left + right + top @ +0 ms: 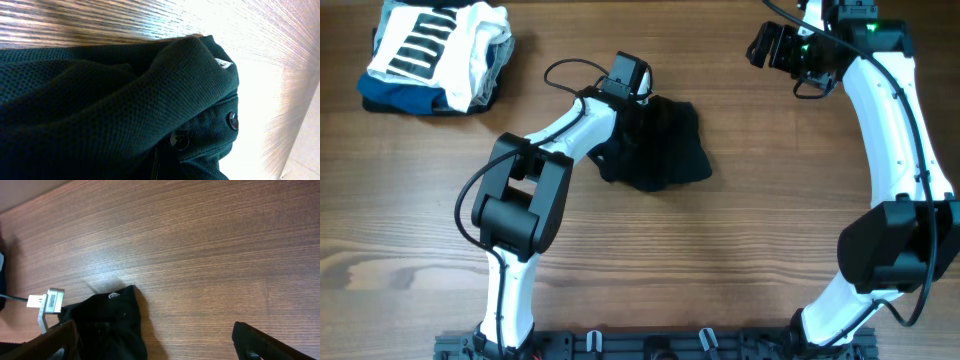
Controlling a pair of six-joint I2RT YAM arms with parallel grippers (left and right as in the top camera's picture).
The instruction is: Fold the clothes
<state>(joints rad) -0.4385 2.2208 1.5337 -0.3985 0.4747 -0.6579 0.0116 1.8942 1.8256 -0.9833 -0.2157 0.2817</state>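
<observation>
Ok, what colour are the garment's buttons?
The buttons are glossy black; the left wrist view shows them best.

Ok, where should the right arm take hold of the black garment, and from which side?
Grip the black garment at its near right corner, coming in from the right. It lies bunched, and the left gripper is shut on its upper left part, so that free corner beside bare table is probably easiest for the fingers of the open right gripper to pinch.

Our left arm (565,135) reaches from the lower left up to the upper centre, where the left gripper (628,85) is pinched closed. Our right arm (895,130) arcs up the right edge, the right gripper (767,45) spread wide at upper right.
</observation>
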